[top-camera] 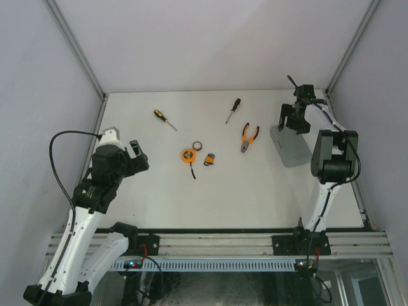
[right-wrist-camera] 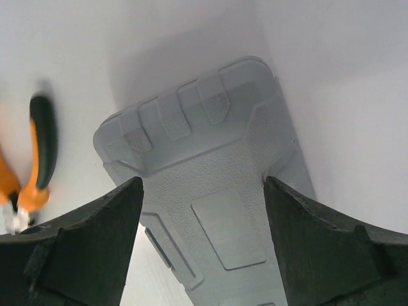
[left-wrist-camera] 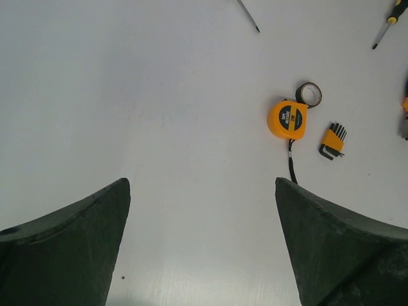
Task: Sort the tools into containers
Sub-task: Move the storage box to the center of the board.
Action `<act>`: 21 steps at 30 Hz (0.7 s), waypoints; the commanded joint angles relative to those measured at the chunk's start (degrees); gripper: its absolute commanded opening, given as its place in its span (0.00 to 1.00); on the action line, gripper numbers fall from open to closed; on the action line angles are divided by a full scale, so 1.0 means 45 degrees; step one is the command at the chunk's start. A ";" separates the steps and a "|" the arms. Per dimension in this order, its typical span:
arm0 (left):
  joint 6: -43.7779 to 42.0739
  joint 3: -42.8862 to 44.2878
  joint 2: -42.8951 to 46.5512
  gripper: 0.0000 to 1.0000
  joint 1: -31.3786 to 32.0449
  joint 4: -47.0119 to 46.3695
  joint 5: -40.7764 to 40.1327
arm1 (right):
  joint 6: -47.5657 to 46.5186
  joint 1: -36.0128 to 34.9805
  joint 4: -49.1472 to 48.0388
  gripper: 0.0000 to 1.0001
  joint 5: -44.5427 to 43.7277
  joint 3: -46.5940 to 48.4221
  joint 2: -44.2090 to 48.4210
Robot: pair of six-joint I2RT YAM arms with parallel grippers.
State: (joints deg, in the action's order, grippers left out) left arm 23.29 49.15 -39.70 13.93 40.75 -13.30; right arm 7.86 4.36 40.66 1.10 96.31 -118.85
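right end effector over the closed grey tool case

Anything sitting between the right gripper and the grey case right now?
Nothing visible. The right gripper grips the closed grey case, with no object between them. The pliers lie off to the side, clear of the case.

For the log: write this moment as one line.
right fingers: holding closed case; left fingers: open, empty; tools: loose on table
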 commanded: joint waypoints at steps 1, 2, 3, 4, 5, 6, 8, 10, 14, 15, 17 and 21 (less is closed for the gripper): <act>-0.0292 -0.0092 0.0119 0.98 -0.0109 -0.0384 0.0115 | 0.0599 -0.0658 -0.0422 0.75 0.0858 -0.2190 0.1988; -0.0300 -0.0097 0.0128 0.98 -0.0123 -0.0384 0.0137 | 0.0615 -0.0710 -0.0653 0.75 0.0938 -0.2492 0.2337; -0.0293 -0.0110 0.0114 0.98 -0.0120 -0.0383 0.0162 | 0.0622 -0.0697 -0.0894 0.76 0.1043 -0.2767 0.2708; -0.0300 -0.0087 0.0112 0.98 -0.0114 -0.0384 0.0197 | 0.0640 -0.0659 -0.1105 0.76 0.1036 -0.2914 0.3020; -0.0296 -0.0097 0.0122 0.98 -0.0124 -0.0384 0.0184 | 0.0610 -0.0593 -0.1351 0.76 0.0957 -0.3000 0.3272; -0.0293 -0.0103 0.0140 0.98 -0.0115 -0.0384 0.0182 | 0.0599 -0.0517 -0.1501 0.76 0.0821 -0.3036 0.3469; -0.0275 -0.0121 0.0165 0.98 -0.0112 -0.0401 0.0170 | 0.0553 -0.0348 -0.1546 0.77 0.0459 -0.2943 0.3575; -0.0223 -0.0136 0.0214 0.98 -0.0119 -0.0435 0.0112 | 0.0532 -0.0213 -0.1586 0.77 0.0202 -0.2905 0.3499; -0.0117 -0.0179 0.0403 0.98 -0.0114 -0.0543 0.0068 | 0.0611 0.0039 -0.1558 0.80 0.0246 -0.3028 0.2997; -0.0100 -0.0196 0.0463 0.97 -0.0123 -0.0597 0.0097 | 0.0685 0.0114 -0.1630 0.81 0.0329 -0.3178 0.2949; -0.0097 -0.0271 0.0605 0.98 -0.0122 -0.0702 0.0203 | 0.0886 0.0270 -0.1900 0.82 0.0403 -0.3559 0.2981; -0.0115 -0.0304 0.0707 0.97 -0.0118 -0.0775 0.0360 | 0.1088 0.0556 -0.2118 0.84 0.0224 -0.4130 0.3144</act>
State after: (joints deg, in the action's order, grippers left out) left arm 23.31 49.06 -37.32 13.93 40.10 -12.99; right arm 10.79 6.04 33.69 3.01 79.42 -105.62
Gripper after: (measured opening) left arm 0.975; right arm 0.834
